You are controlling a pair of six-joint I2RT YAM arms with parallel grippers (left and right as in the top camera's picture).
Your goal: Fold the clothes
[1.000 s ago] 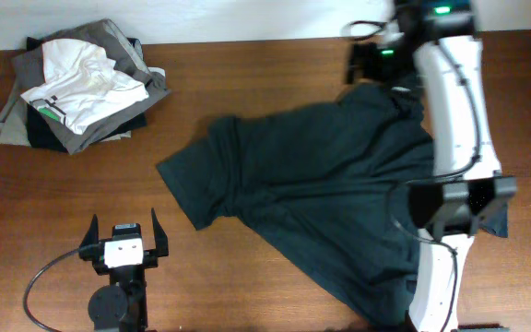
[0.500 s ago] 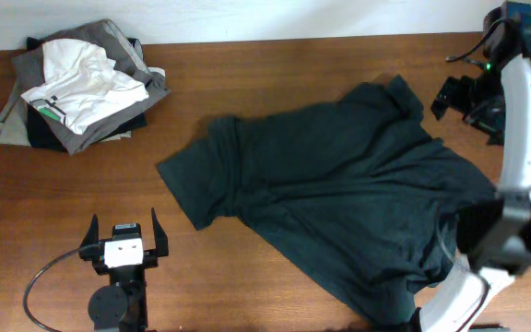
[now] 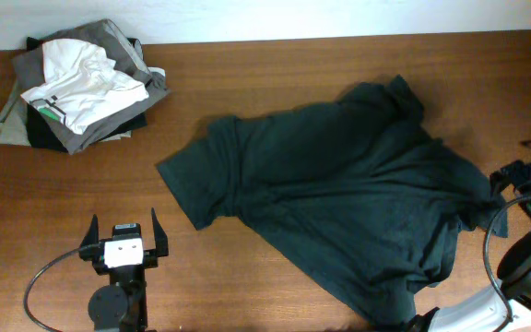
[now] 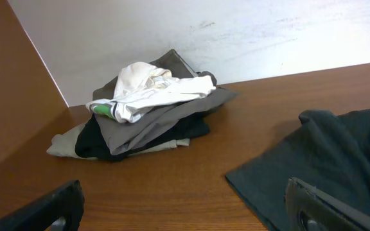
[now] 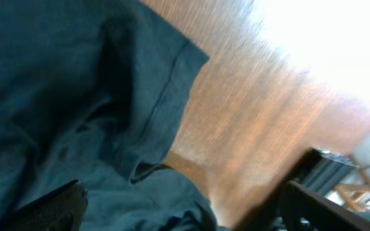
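A dark green shirt (image 3: pixel 339 194) lies crumpled and spread on the wooden table, from centre to right. It also shows in the left wrist view (image 4: pixel 345 147) and the right wrist view (image 5: pixel 56 96). My left gripper (image 3: pixel 124 232) is open and empty at the near left, apart from the shirt's left sleeve; its jaws (image 4: pixel 185 208) frame bare wood. My right gripper (image 3: pixel 508 177) is at the shirt's right edge, mostly out of the overhead view. Its jaws (image 5: pixel 182 205) are wide open over the shirt's edge and hold nothing.
A pile of folded grey, white and black clothes (image 3: pixel 76 83) sits at the far left corner, seen also in the left wrist view (image 4: pixel 146 106). A white wall runs along the table's far edge. Bare wood (image 3: pixel 275 83) lies between the pile and the shirt.
My right arm has swung from the shirt's far collar area out to the right and down to the table's right edge. The collar corner now lies flat on the table. The left arm has not moved.
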